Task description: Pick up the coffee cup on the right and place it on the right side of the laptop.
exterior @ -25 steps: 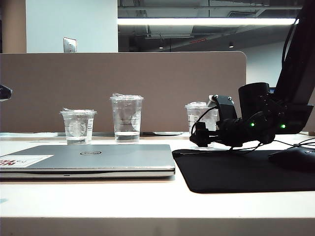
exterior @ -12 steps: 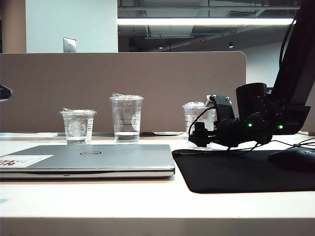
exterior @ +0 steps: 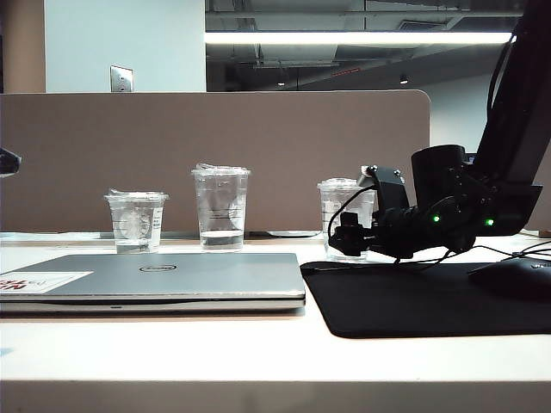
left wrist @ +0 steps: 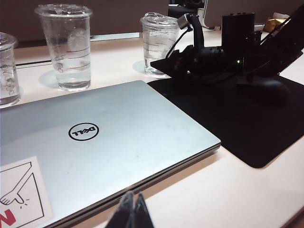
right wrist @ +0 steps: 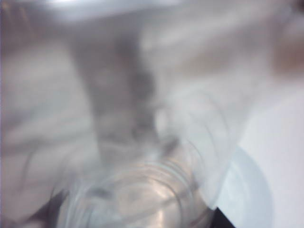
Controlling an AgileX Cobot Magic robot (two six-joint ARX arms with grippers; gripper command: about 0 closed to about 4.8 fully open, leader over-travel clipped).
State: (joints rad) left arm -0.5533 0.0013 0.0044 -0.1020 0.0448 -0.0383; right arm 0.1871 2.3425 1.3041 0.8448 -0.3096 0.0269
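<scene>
White desk (exterior: 258, 361), brown partition (exterior: 215, 155) behind. Dell laptop (exterior: 164, 277) shut at 9 o'clock; coffee cup (exterior: 343, 215) at 3, upright. Right pincer (exterior: 349, 234) level, pinching coffee cup's base. Left pincer (left wrist: 131, 213) near laptop's front edge, tips pressed together.

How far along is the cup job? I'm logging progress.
Done: the right hand has reached the coffee cup, its fingers at the cup's lower part. In hand: the grip, which I can't confirm is closed. Left: lifting it and placing it right of the laptop. The left hand idles.
</scene>
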